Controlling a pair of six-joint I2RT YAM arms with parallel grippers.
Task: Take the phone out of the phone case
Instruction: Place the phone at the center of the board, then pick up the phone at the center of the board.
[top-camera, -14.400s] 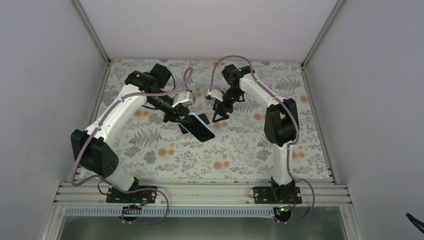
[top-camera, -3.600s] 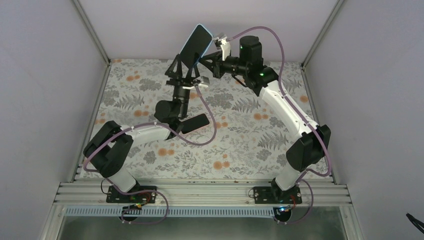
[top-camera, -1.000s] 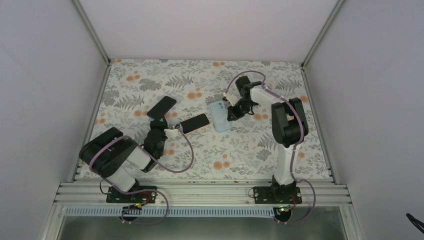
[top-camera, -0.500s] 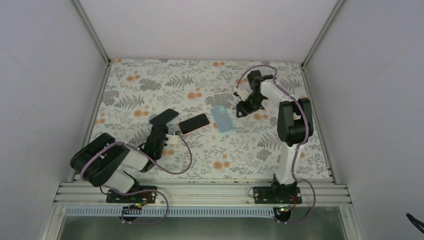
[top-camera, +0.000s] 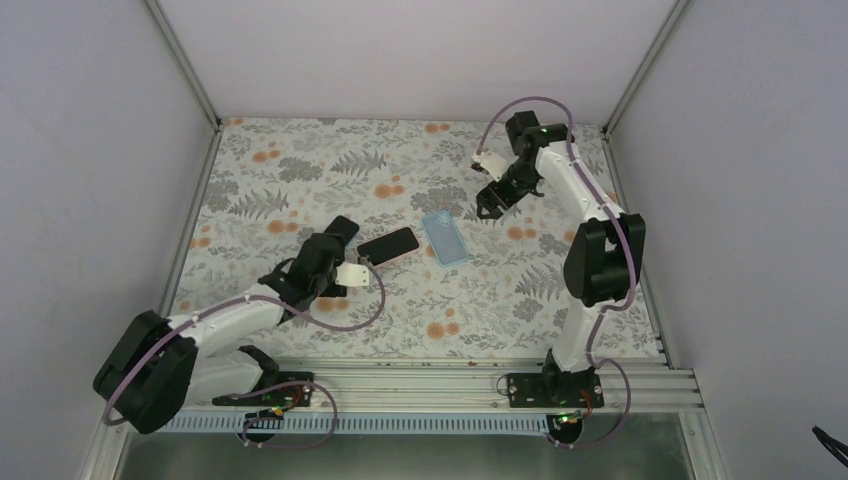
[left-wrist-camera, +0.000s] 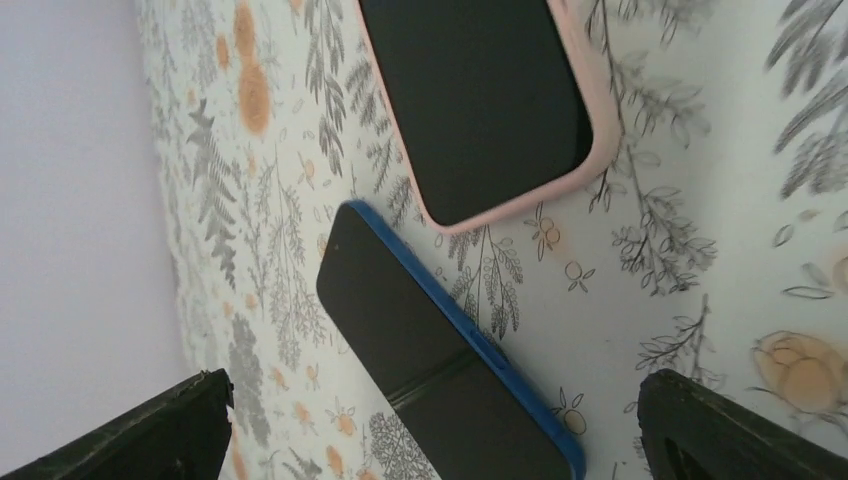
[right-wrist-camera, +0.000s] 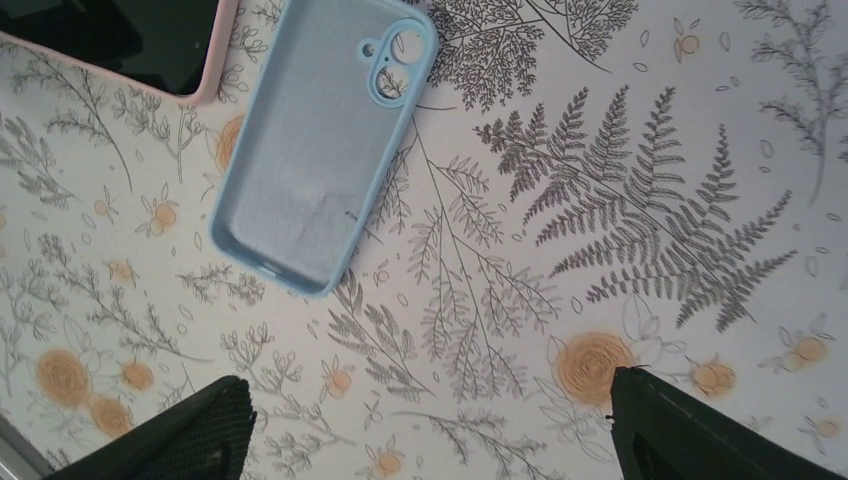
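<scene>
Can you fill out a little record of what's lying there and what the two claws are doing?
Blue case: empty, lying flat
Blue phone: out of the case, dark face up
Pink-cased phone: between the blue phone and the blue case
Left gripper: open, holding nothing
Right gripper: open, holding nothing

The blue-edged phone (left-wrist-camera: 440, 370) lies between the spread fingers of the left gripper (left-wrist-camera: 435, 430), seemingly flat on the tabletop (left-wrist-camera: 700, 200). Just ahead, a pink-cased phone (left-wrist-camera: 480, 100) blocks the way. Below the wide-apart right gripper (right-wrist-camera: 430, 430) the tabletop is free; a light-blue phone case (right-wrist-camera: 310, 150) lies ahead to its left.
</scene>
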